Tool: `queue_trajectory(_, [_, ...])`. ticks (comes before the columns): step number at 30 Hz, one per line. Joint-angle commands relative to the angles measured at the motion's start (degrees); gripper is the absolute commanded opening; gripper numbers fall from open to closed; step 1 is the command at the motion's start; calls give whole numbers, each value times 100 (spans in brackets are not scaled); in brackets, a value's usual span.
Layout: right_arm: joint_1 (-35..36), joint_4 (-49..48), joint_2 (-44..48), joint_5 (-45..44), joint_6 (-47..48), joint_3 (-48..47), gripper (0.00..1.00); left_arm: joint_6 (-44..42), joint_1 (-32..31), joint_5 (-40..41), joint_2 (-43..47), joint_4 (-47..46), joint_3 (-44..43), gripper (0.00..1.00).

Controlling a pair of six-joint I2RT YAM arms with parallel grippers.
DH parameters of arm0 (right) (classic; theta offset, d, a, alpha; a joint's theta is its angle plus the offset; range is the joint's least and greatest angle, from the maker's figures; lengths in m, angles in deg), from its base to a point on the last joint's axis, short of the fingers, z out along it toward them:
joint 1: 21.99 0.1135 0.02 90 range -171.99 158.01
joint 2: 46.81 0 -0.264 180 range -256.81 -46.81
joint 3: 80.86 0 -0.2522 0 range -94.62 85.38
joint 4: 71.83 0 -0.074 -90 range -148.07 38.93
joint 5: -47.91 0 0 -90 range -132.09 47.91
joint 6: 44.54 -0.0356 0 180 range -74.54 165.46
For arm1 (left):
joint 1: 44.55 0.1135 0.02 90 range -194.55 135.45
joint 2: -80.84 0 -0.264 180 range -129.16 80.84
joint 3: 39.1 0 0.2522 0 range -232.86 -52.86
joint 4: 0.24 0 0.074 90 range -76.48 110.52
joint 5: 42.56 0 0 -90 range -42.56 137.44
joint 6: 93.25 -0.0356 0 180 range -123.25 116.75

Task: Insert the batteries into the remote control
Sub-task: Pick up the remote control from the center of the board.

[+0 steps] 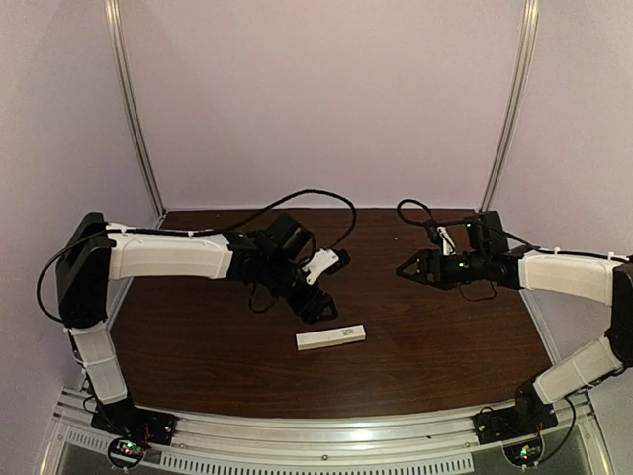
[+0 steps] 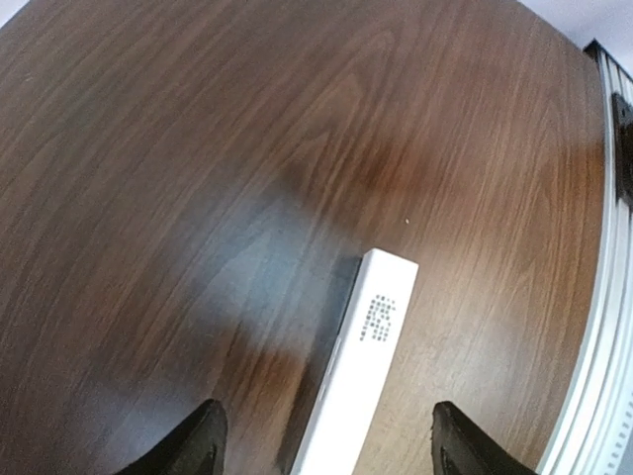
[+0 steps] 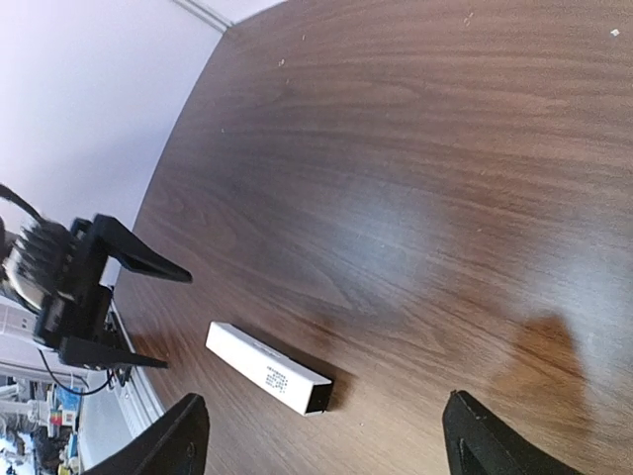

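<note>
Black left hand (image 1: 331, 285) gapes wide above the remote control (image 1: 331, 337) (not touching).

The table (image 1: 445, 346) lies open all round the remote control (image 1: 330, 337); left pincer (image 1: 333, 287) hangs near.

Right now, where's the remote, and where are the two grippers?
Remote (image 1: 331, 337): top view, middle of its white body.
Left gripper (image 3: 178, 321): right wrist view, midway between its spread fingertips.
Right gripper (image 3: 323, 398): right wrist view, midway between its own fingertips.
</note>
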Motion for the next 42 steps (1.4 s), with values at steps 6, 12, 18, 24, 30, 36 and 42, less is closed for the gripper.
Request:
queue_trajectory(6, [-520,-423,977,72,-62,449,81,-1437,-409,-110,-1464,1381,-1436,70])
queue_trajectory(12, [-636,-670,1142,210,-121,613,80,-1708,-536,131,-1930,1613,-1852,61])
queue_trajectory(18, [-701,-789,1178,331,-159,695,78,-1806,-578,223,-2207,1704,-2119,53])
queue_trajectory(24, [-767,-809,1215,387,-164,721,77,-1890,-588,295,-2357,1780,-2239,46])
queue_trajectory(30, [-791,-876,1179,468,-177,738,77,-1985,-603,380,-2406,1854,-2229,43])
queue_trajectory(36, [-800,-1022,1178,523,-246,803,77,-2023,-616,419,-2420,1896,-2209,33])
queue_trajectory(42, [-802,-1540,1215,625,-378,1069,77,-2003,-613,106,-2252,2002,-2387,21])
